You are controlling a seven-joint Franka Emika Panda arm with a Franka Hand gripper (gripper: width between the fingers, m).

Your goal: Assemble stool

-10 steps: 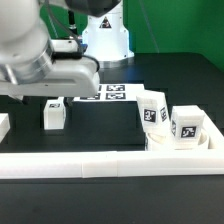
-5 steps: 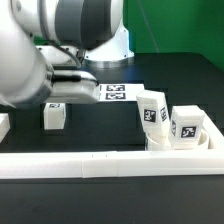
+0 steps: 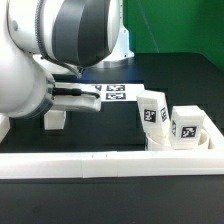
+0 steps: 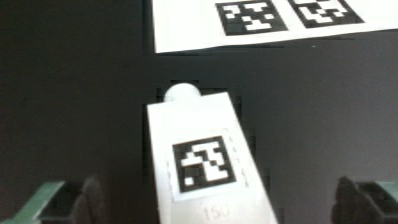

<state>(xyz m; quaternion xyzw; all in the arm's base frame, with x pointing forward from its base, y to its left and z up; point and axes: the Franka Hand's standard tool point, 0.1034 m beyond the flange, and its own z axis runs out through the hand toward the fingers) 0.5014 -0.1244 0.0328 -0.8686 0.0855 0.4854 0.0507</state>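
The claw (image 4: pixel 210 205) hangs open, 1 finger (image 4: pixel 54 200) on either side of a stool leg (image 4: pixel 205 150) and clear of it, apparently lined up to close across its narrow sides. That leg rests tag-up on the black table (image 3: pixel 110 125), near the marker board (image 4: pixel 267 25). 2 more legs (image 3: pixel 153 112) stand farther from that board, toward the exterior view's right.

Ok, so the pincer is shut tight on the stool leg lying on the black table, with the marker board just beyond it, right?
Not quite. The pincer is open, not shut: the wrist view shows its fingers standing clear of the stool leg on both sides. The leg does lie on the black table, marker board just beyond.
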